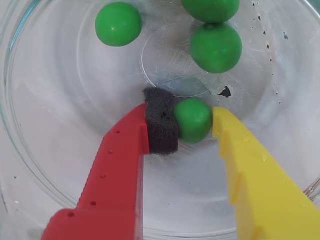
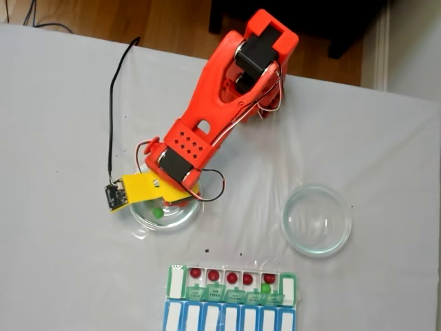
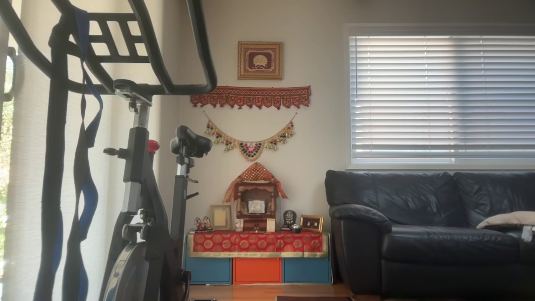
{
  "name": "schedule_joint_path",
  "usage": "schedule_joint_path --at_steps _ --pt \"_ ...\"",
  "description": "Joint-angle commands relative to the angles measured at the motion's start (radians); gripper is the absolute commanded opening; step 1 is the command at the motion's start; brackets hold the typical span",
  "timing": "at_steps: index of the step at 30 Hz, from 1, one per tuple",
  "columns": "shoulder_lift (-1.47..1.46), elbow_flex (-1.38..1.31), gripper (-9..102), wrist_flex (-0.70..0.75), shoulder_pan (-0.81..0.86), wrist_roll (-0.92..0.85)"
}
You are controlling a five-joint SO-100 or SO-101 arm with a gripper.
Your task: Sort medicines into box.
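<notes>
In the wrist view my gripper (image 1: 191, 121) reaches down into a clear glass dish (image 1: 45, 150). One green medicine ball (image 1: 194, 119) sits pinched between the black foam pad (image 1: 161, 126) on the red finger and the tip of the yellow finger (image 1: 222, 122). Three more green balls (image 1: 118, 23) lie at the far side of the dish. In the fixed view the orange arm (image 2: 220, 89) leans over that dish (image 2: 180, 219), with the gripper (image 2: 158, 205) low inside it. The box (image 2: 231, 295) lies at the bottom, with several red balls (image 2: 195, 273) and one green ball (image 2: 265, 287) in its green row.
A second glass dish (image 2: 317, 219) stands to the right of the arm in the fixed view. A black cable (image 2: 117, 103) runs from a small board (image 2: 112, 196) at the gripper. The white table (image 2: 55, 276) ends at a wooden floor at the top.
</notes>
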Motion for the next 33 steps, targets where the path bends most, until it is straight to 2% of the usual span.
schedule_joint_path --at_steps 1,7,19,22,26,33 --pt "0.025 -0.002 8 0.002 -0.011 0.011" --pt "0.028 -0.005 1 0.017 -0.017 0.009" --pt "0.055 -0.101 1 0.126 -0.015 -0.002" --pt "0.049 -0.178 1 0.141 -0.011 0.035" --pt "-0.002 -0.350 1 0.255 -0.017 0.077" --pt "0.017 -0.518 1 0.353 -0.086 0.178"
